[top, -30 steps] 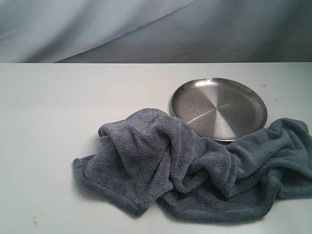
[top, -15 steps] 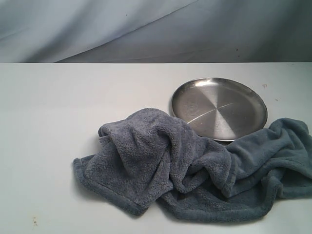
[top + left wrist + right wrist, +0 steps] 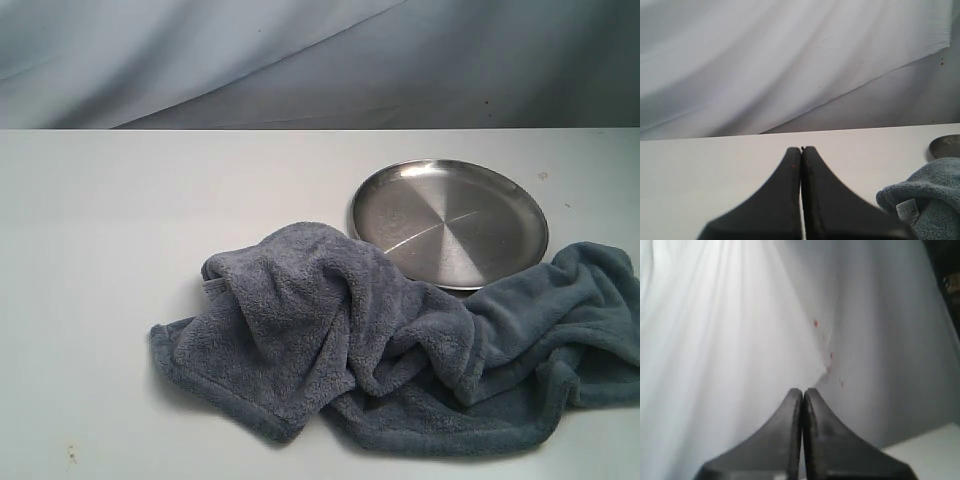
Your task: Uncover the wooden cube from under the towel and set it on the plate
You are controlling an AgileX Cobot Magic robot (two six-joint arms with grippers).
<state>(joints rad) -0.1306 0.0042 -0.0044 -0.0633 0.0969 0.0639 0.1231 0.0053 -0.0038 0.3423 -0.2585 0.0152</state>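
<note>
While the towel (image 3: pixel 390 340) lies bunched against the near rim of the plate (image 3: pixel 450 220), the cube is hidden, presumably beneath it. Left hand (image 3: pixel 801 150) and right hand (image 3: pixel 803 391) are pressed together, empty — no step done yet.

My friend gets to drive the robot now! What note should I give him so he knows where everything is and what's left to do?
Left gripper: shut, holding nothing, above the white table, beside the towel.
Right gripper: shut, holding nothing, pointed at the backdrop.
Neither arm shows in the exterior view.
Fluffy blue-grey towel: bunched on the table, in front of the plate.
Round shiny silver metal plate: empty.
Wooden cube: not visible, probably hidden under the towel.
Done: nothing yet.
Left: lift the towel away, pick up the cube, set it on the plate.
</note>
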